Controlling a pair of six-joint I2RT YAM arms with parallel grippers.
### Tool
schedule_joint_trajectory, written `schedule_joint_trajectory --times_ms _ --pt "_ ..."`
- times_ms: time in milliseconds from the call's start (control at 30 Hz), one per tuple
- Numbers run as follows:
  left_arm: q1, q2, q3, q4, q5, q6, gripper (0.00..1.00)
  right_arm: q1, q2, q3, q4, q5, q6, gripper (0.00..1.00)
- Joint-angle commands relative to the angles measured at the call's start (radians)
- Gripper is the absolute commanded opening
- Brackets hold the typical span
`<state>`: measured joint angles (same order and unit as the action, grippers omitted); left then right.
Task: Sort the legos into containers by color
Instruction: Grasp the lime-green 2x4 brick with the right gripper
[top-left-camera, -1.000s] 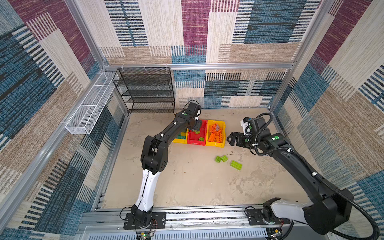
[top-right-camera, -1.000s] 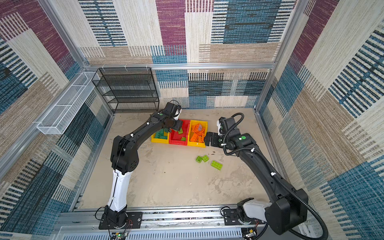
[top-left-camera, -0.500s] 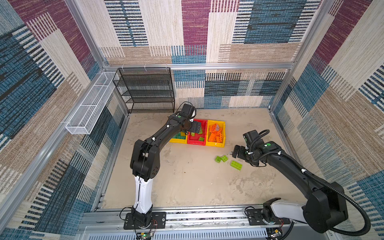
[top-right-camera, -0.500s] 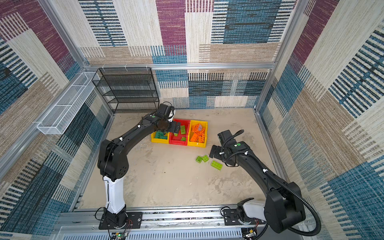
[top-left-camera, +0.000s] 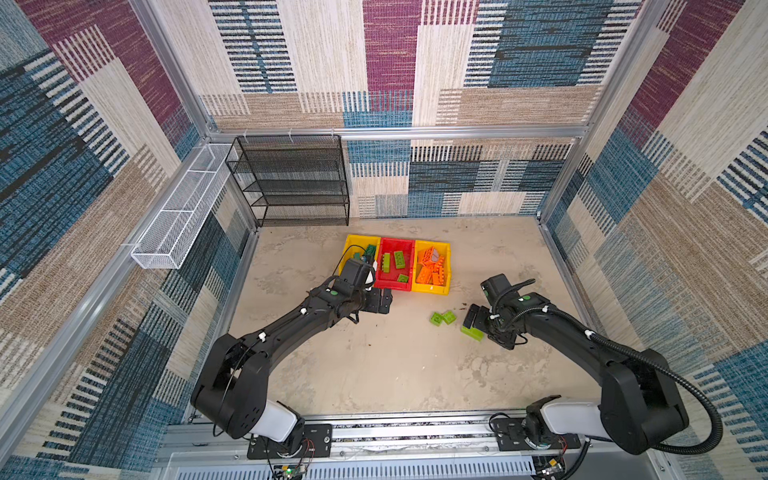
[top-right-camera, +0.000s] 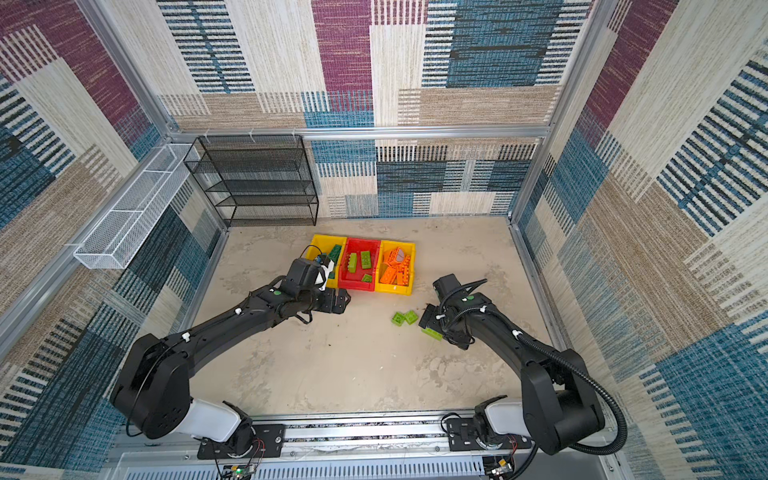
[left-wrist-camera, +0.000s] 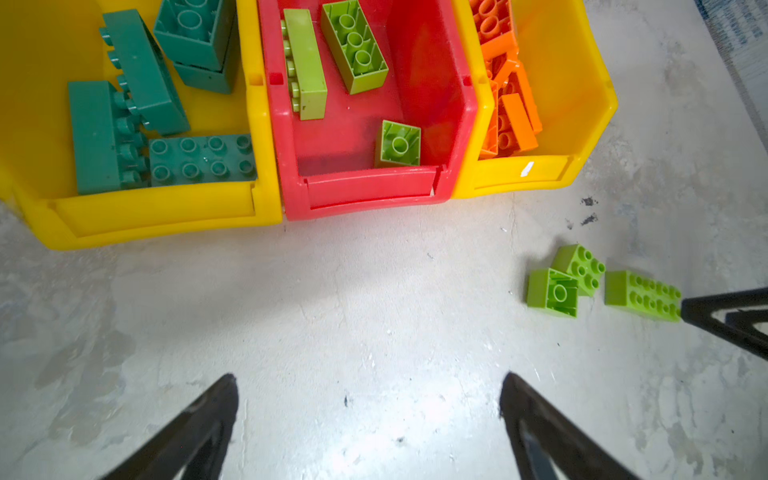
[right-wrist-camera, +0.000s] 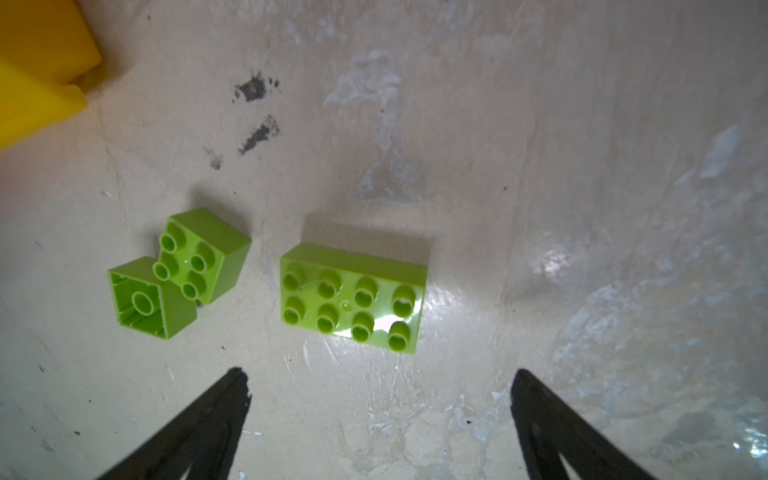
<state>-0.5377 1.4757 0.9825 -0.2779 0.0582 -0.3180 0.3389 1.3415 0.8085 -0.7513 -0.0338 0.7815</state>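
Observation:
Three containers stand in a row. The left yellow bin (top-left-camera: 353, 241) (left-wrist-camera: 145, 212) holds teal legos (left-wrist-camera: 199, 160). The red bin (top-left-camera: 397, 240) (left-wrist-camera: 365, 195) holds lime legos (left-wrist-camera: 353, 45). The right yellow bin (top-left-camera: 432, 289) (left-wrist-camera: 582, 124) holds orange legos (left-wrist-camera: 515, 120). On the floor lie a long lime brick (right-wrist-camera: 353, 295) (top-left-camera: 471, 333) and two small lime bricks (right-wrist-camera: 199, 257) (top-left-camera: 442, 318). My left gripper (top-left-camera: 381, 301) (left-wrist-camera: 368, 378) is open and empty over bare floor in front of the red bin. My right gripper (top-left-camera: 471, 318) (right-wrist-camera: 378, 374) hangs open just beside the long lime brick, holding nothing.
A black wire rack (top-left-camera: 295, 178) stands at the back left wall. A white wire basket (top-left-camera: 178, 224) hangs on the left wall. Patterned walls close in the left, back and right sides, and a metal rail (top-left-camera: 395, 419) runs along the front edge.
My left gripper drew back from above the bins to the floor in front of them and opened wider. My right gripper moved from beside the orange bin down to the loose lime bricks.

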Motion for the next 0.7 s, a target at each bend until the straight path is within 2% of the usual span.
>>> schedule_joint_trajectory --times_ms 0,267,467,567,667 --pt "-0.001 -0.027 -0.014 0.025 -0.006 0.000 0.99 0.001 0.038 0.024 0.045 0.026 0.020 1.00" --pt "-0.001 -0.049 -0.026 0.005 -0.034 0.052 0.99 0.007 0.161 0.057 0.048 0.043 0.022 1.00" --pt "0.002 -0.047 -0.040 0.018 -0.031 0.048 0.99 0.018 0.214 0.071 0.067 0.034 0.015 0.94" --pt "0.003 -0.046 -0.047 0.024 -0.028 0.039 0.99 0.023 0.246 0.085 0.061 0.040 0.004 0.89" --pt "0.004 -0.046 -0.051 0.025 -0.029 0.038 0.99 0.027 0.270 0.093 0.049 0.045 -0.006 0.74"
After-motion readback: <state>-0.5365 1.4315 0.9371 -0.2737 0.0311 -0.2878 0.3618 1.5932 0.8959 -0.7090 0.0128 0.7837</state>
